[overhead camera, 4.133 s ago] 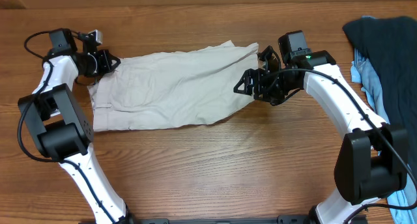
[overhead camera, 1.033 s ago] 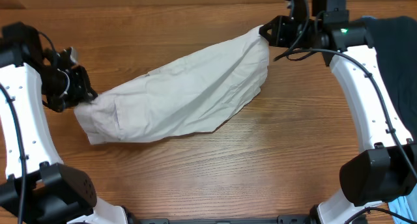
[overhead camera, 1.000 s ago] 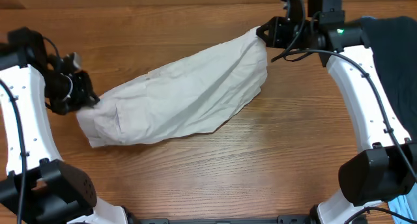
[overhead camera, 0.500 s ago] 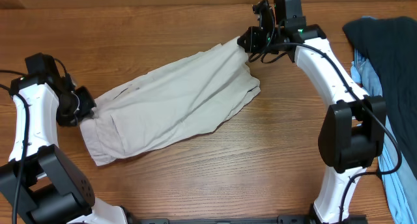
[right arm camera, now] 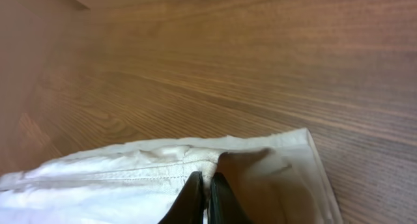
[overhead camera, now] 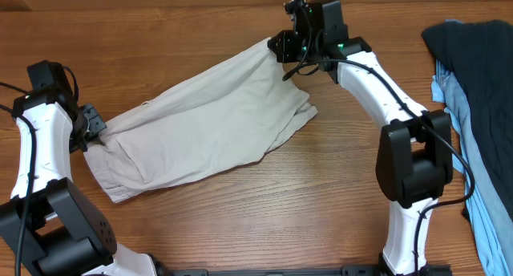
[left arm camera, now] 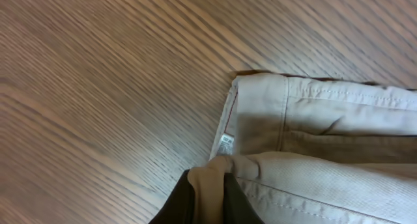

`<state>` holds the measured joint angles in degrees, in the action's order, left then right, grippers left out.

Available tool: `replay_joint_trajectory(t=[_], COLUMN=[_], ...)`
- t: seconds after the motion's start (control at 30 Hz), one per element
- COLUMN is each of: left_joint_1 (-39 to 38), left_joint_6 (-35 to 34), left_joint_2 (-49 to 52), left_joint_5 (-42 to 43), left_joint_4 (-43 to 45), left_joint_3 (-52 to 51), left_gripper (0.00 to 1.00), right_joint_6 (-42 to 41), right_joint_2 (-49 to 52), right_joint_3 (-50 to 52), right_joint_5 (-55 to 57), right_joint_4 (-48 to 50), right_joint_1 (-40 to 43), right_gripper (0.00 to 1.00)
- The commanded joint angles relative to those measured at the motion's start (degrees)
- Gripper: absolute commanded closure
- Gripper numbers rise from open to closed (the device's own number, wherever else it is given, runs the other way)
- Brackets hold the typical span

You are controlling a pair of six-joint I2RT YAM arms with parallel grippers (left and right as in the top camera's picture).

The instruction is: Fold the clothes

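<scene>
The clothes (overhead camera: 204,119), a pale beige pair of shorts, stretch slantwise over the table from lower left to upper right, held up at both ends. My left gripper (overhead camera: 88,133) is shut on the waistband end (left arm camera: 212,182), where a small white label (left arm camera: 225,144) shows. At the upper right, my right gripper (overhead camera: 279,47) is shut on a hem seam of the clothes (right arm camera: 207,175), the dark fingers (right arm camera: 193,199) pinching a thin fold. The middle of the shorts sags onto the wood.
A dark navy garment (overhead camera: 473,59) lies at the right edge of the table on top of a light blue garment (overhead camera: 485,204). The wooden table (overhead camera: 321,204) has bare room in front of the shorts.
Both grippers, still gripping the shorts, carried them: the right end moved toward the far edge and a little left, the left end shifted toward the near edge and out to the left, and the cloth now hangs more slantwise.
</scene>
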<state>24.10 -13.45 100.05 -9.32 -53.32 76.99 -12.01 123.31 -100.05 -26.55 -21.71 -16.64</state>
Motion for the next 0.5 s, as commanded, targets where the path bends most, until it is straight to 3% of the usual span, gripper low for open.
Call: replay_joint_trajectory(t=[0.0, 0.07, 0.1, 0.13, 0.17, 0.23, 0.3, 0.4, 0.47], left_joint_1=[1.0, 1.0, 1.0, 1.0, 1.0, 1.0, 1.1, 1.1, 1.0], left_joint_6=[-0.9, -0.9, -0.9, -0.9, -0.9, -0.7, -0.7, 0.8, 3.3], left_joint_2=[-1.0, -1.0, -1.0, -1.0, -1.0, -1.0, -1.0, -1.4, -1.5], left_joint_5=[-7.2, -7.2, -7.2, -7.5, -7.8, -9.6, -11.8, -11.2, -3.8], left_joint_4=[0.9, 1.1, 1.1, 1.1, 1.2, 1.6, 1.4, -0.9, -5.4], left_joint_3=[0.0, 0.0, 0.0, 0.0, 0.0, 0.1, 1.4, 7.1, 13.8], left_gripper=[0.88, 0.85, 0.81, 0.68, 0.39, 0.26, 0.20, 0.17, 0.19], right_joint_6=[-0.4, -0.4, -0.4, -0.4, -0.5, -0.7, -1.5, -1.5, -1.5], right_joint_2=[0.8, 0.8, 0.8, 0.8, 0.8, 0.8, 0.5, -1.2, -3.3], right_joint_3=[-0.8, -0.8, -0.8, -0.8, -0.8, -1.0, -1.4, -1.4, -1.4], right_joint_5=[6.4, 6.4, 6.4, 6.4, 6.4, 5.9, 4.9, 1.4, -0.8], right_joint_4=[1.4, 1.9, 2.0, 2.1, 1.9, 0.7, -1.7, -6.3, -10.3], right_joint_1=[1.4, 1.4, 1.4, 1.4, 1.4, 1.7, 2.7, 5.0, 5.6], right_gripper=[0.94, 0.90, 0.81, 0.33, 0.00, 0.00, 0.00, 0.00, 0.00])
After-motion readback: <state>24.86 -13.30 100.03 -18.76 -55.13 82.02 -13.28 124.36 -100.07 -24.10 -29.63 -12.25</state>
